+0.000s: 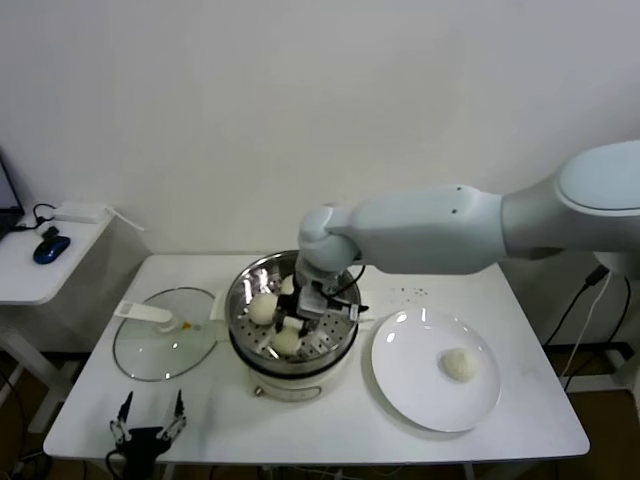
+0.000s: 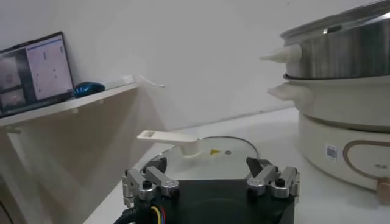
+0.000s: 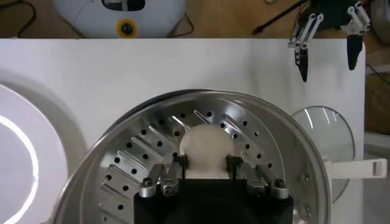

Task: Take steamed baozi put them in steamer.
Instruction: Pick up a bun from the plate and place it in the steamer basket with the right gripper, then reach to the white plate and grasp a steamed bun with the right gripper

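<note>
The steamer (image 1: 240,300) stands mid-table, with its perforated tray visible in the right wrist view (image 3: 140,146). My right gripper (image 1: 310,315) reaches down into it. Its fingers (image 3: 179,165) are opening at the sides of one baozi (image 3: 206,146), low over the tray. Two more baozi (image 1: 263,308) (image 1: 286,342) lie in the steamer beside the gripper. One baozi (image 1: 459,364) lies on the white plate (image 1: 420,400). My left gripper (image 1: 148,425) is parked at the table's front left corner, open and empty; it also shows in its own wrist view (image 2: 210,173).
A glass lid (image 1: 165,345) with a white handle lies flat left of the steamer. The plate sits right of the steamer. A side desk (image 1: 40,265) with a blue mouse stands at far left. The wall is close behind.
</note>
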Available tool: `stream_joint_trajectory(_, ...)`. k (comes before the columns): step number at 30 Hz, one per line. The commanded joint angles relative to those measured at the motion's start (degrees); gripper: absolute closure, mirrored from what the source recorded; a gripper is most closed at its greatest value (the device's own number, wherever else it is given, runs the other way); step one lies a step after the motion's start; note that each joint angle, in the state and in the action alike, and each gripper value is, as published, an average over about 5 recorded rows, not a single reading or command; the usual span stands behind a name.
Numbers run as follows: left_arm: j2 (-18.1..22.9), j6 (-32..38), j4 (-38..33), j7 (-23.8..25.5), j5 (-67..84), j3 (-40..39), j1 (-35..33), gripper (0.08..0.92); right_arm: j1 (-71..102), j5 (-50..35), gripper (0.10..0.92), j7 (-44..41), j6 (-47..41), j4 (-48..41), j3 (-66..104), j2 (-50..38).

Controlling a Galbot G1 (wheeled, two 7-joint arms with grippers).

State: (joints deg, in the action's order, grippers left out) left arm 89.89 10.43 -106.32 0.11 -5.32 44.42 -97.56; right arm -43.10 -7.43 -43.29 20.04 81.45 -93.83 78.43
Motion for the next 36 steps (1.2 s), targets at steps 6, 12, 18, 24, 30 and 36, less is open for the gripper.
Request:
stream_joint_trajectory(6, 0.2, 0.1, 0.0, 0.0, 0.0, 0.0, -0.1, 0.177, 0.5, -2.9, 0.43, 0.1, 3.2, -4.1, -1.6, 3.6)
stream_joint_trajectory(12, 0.2, 0.2, -0.1, 0.0, 0.0, 0.0, -0.3, 0.177, -6.3, -10.7, 0.348, -1.9, 2.8, -2.3, -5.3, 0.8)
stream_joint_trajectory(18, 0.2, 0.2, 0.0, 0.0, -0.1, -0.3, 0.0, 0.177, -12.6, -23.2, 0.214, -5.7, 0.2, -3.4, -11.4, -5.2)
stream_joint_trajectory(24, 0.2, 0.1, 0.2, 0.1, -0.3, -0.8, 0.1, 0.177, -16.7, -33.2, 0.203, -7.7, -10.0, 1.7, -16.2, -15.6)
stream_joint_trajectory(30, 0.1, 0.2, 0.7, 0.1, -0.3, -0.8, 0.4, 0.177, -19.3, -40.5, 0.203, -1.1, -34.1, 9.9, -24.7, -25.5)
stream_joint_trajectory(36, 0.1, 0.3, 1.1, 0.3, -0.3, -0.8, 0.4, 0.177, -14.8, -36.6, 0.203, -2.4, -39.9, 9.4, -24.9, -31.1)
